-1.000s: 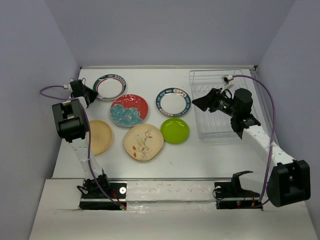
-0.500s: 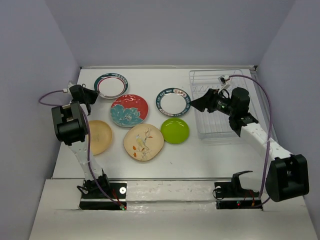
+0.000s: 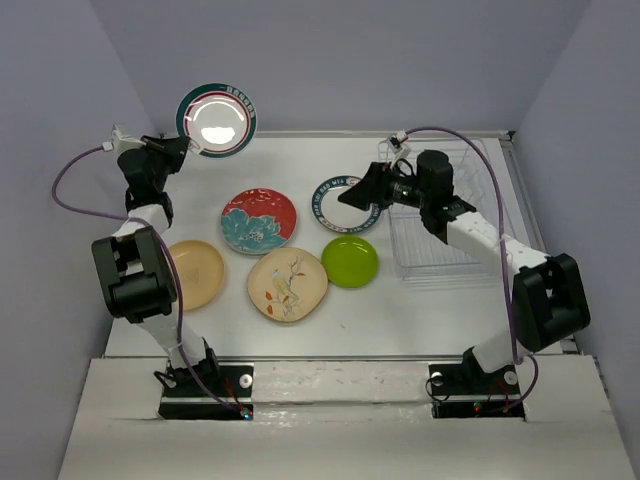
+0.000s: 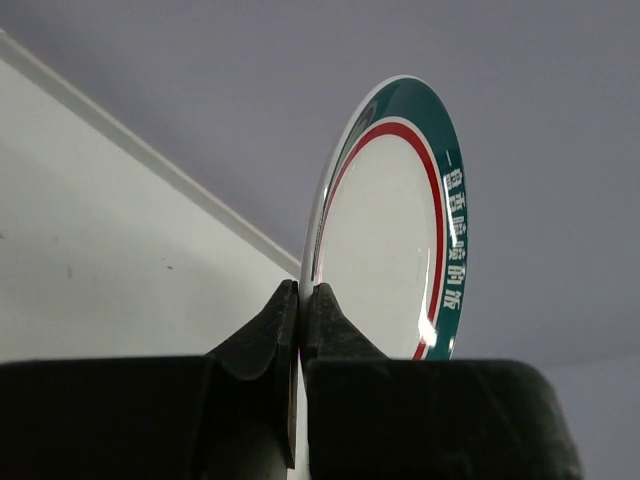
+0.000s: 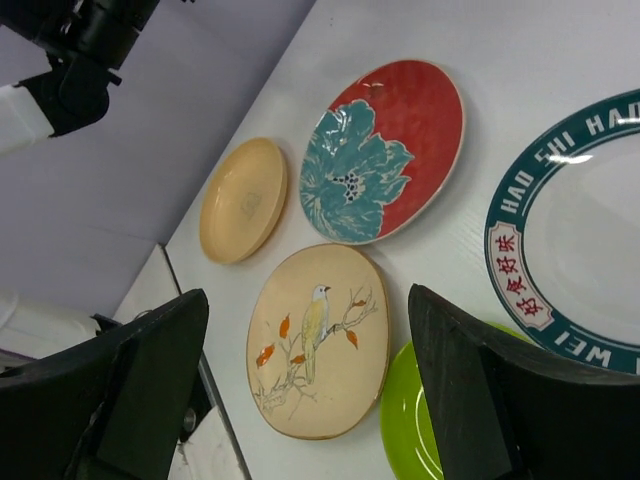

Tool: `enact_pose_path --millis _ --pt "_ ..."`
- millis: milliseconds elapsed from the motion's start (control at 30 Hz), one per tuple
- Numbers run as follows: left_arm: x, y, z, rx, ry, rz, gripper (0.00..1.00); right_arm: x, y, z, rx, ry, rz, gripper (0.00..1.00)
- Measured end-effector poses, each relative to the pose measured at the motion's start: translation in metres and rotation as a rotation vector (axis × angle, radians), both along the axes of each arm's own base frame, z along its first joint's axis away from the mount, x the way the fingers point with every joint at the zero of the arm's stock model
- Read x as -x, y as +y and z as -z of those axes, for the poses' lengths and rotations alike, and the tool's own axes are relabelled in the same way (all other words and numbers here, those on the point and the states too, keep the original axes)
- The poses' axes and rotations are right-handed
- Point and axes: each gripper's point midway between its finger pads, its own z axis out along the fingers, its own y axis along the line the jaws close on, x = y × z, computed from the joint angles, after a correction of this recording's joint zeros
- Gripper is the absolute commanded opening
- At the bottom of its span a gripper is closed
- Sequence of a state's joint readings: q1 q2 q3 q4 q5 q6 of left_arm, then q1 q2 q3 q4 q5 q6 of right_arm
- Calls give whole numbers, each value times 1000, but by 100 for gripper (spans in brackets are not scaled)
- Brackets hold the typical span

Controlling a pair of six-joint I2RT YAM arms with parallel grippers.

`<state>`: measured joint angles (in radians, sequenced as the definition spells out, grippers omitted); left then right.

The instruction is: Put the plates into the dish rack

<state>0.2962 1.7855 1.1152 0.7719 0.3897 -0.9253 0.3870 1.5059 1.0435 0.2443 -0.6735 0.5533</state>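
My left gripper [image 3: 183, 146] is shut on the rim of a white plate with a teal rim [image 3: 217, 120], held up in the air at the back left; the left wrist view shows the plate [image 4: 395, 240] on edge between the fingers. My right gripper [image 3: 362, 186] is open and empty above the second teal-rimmed plate [image 3: 343, 205], left of the wire dish rack [image 3: 440, 255]. On the table lie the red plate [image 3: 259, 221], the lime green plate [image 3: 350, 262], the beige bird plate [image 3: 287, 283] and the tan-orange plate [image 3: 197, 272]. The right wrist view shows them too.
The dish rack stands at the right, close to the right wall. Purple cables loop from both arms. The back wall is just behind the lifted plate.
My left gripper has lifted the teal-rimmed plate off the table, up and back. My right gripper has moved left from over the rack to over the second teal-rimmed plate.
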Motion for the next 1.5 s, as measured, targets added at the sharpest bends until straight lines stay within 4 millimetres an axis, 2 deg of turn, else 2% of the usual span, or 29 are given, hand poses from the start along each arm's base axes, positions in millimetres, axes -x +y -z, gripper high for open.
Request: enact_pose_path --millis 100,200,333,400,500,633,800,867,1000,1033,1067,1100,1133,1167,1267,1300,1333,1367,1433,1500 --pt "20 -21 -20 24 -44 36 6 -14 9 -11 -7 -12 -9 87" --pt "51 -55 -22 59 -39 115 6 -26 17 -32 -26 -54 -17 88" --pt "94 -92 -15 91 -12 204 6 -29 25 -58 -46 -107 -37 89" --pt "114 -108 -16 97 -11 240 6 -29 26 -63 -48 -121 -44 89" --pt "138 -128 -26 86 -32 287 6 -28 27 -63 -42 -123 -48 90" --pt "160 -160 -43 55 -86 370 6 -30 28 -49 -22 -88 -50 90" --pt "179 -200 -36 27 -81 456 6 -28 29 -40 -13 -56 -65 89" --pt "183 -211 -29 18 -67 485 6 -28 29 -40 -13 -57 -68 84" --pt "187 -222 -22 1 -48 505 6 -28 29 -40 -9 -63 -66 42" --pt "188 -225 -22 -4 -49 508 6 -29 29 -40 -7 -67 -66 17" --pt "189 -227 -21 -9 -50 514 6 -29 29 -40 -9 -63 -64 8" --pt "190 -230 -21 -12 -51 521 6 -29 28 -39 -5 -67 -63 7" --pt "191 -232 -21 -22 -54 526 11 -30 28 -37 -4 -58 -49 7" --pt "193 -235 -19 -39 -54 537 26 -31 26 -37 -8 -45 -35 7" --pt "196 -236 -19 -65 -55 543 61 -30 21 -36 -2 -44 -10 7" --pt "199 -236 -19 -78 -58 545 80 -30 20 -36 7 -50 3 7" --pt "201 -236 -21 -86 -60 549 86 -30 17 -35 23 -59 18 7" --pt "204 -236 -25 -103 -75 550 97 -30 13 -33 37 -57 37 7" --pt "210 -234 -34 -137 -97 552 99 -37 -4 -29 66 -50 96 7" --pt "219 -232 -44 -192 -122 561 99 -50 -36 -29 82 -41 185 7"
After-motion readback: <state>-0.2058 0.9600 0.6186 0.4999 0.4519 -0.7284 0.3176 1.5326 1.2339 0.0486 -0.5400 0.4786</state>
